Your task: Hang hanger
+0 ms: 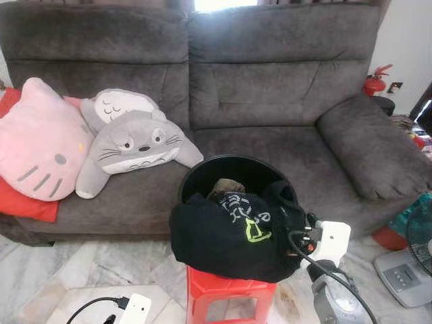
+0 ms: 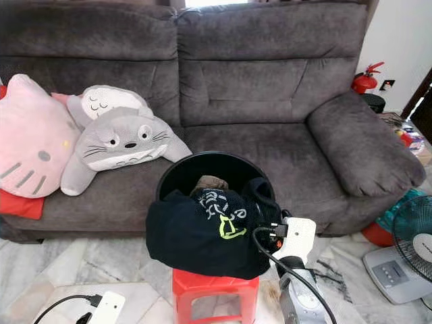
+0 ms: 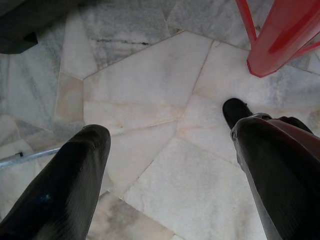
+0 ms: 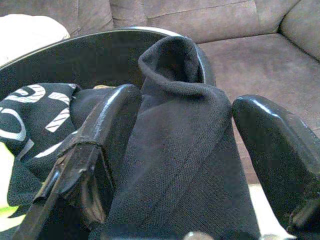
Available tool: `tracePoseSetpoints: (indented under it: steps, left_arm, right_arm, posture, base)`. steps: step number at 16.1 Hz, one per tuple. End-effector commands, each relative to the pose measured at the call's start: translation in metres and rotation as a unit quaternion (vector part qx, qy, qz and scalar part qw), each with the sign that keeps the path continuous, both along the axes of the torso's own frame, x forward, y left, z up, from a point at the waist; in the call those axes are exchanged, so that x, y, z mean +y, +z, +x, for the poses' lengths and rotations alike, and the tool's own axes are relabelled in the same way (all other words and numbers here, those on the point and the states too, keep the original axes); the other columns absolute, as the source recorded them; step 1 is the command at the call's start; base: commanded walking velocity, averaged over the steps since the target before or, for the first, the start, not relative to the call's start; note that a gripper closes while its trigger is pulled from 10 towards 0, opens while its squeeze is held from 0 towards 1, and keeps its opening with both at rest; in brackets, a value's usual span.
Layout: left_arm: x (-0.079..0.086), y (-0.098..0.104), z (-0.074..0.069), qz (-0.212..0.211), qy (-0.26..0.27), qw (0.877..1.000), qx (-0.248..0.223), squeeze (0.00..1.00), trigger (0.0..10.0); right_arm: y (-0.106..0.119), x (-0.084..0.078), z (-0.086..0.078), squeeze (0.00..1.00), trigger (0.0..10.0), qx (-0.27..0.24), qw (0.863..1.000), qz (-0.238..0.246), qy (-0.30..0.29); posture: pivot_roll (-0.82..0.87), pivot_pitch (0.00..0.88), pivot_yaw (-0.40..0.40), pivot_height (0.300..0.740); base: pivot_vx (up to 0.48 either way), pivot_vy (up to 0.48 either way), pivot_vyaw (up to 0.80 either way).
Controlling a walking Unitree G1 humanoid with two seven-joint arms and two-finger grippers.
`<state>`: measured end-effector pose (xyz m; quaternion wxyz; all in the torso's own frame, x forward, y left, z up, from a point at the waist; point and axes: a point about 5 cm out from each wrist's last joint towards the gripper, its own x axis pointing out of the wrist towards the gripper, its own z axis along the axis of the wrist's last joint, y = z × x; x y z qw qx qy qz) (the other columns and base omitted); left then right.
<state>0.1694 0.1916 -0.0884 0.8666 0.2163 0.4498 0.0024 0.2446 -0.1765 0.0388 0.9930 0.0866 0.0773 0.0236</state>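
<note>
Right hand [image 4: 185, 165] is up at the round black plastic basket [image 1: 202, 177], at roughly four o'clock on its rim, fingers spread with a fold of the black printed garment [image 1: 223, 236] between them, not yet pinched. The basket sits on a red plastic stool [image 1: 229, 297] in front of the grey fabric sofa [image 1: 270, 88]. Left hand [image 3: 165, 165] hangs low over the pale marble floor [image 3: 150, 80], fingers apart, holding nothing.

No hanger can be made out; if one is in play, I'd guess it's buried under that clothing. Best approach: close firmly on a thick fold, lift straight up so the basket doesn't tip off the stool. The basket's contents beneath the garment are hidden.
</note>
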Motion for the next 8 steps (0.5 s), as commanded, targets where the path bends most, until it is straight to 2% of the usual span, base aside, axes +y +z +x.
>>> tracePoseSetpoints:
  steps: [1,7,8]
  left_arm:
    - [0.0009,-0.0020,-0.0038,-0.003,0.008,1.000,0.013,0.00,10.0]
    - [0.0011,-0.0019,-0.0035,-0.003,0.008,1.000,0.013,0.00,10.0]
    - [0.0011,-0.0019,-0.0034,-0.002,0.008,1.000,0.013,0.00,10.0]
  right_arm:
    - [-0.0005,-0.0005,0.0017,0.00,10.0,0.003,1.000,-0.005,0.000]
    - [-0.0053,-0.0002,0.0026,0.00,10.0,0.022,1.000,-0.018,-0.008]
    - [-0.0058,-0.0002,0.0027,0.00,9.5,0.023,1.000,-0.019,-0.008]
  posture:
    - [-0.15,0.000,-0.015,0.740]
    - [-0.15,0.011,-0.014,0.740]
    - [-0.15,0.011,-0.014,0.740]
  base:
    - [0.000,0.000,0.00]
    - [0.000,0.000,0.00]
    - [0.000,0.000,0.00]
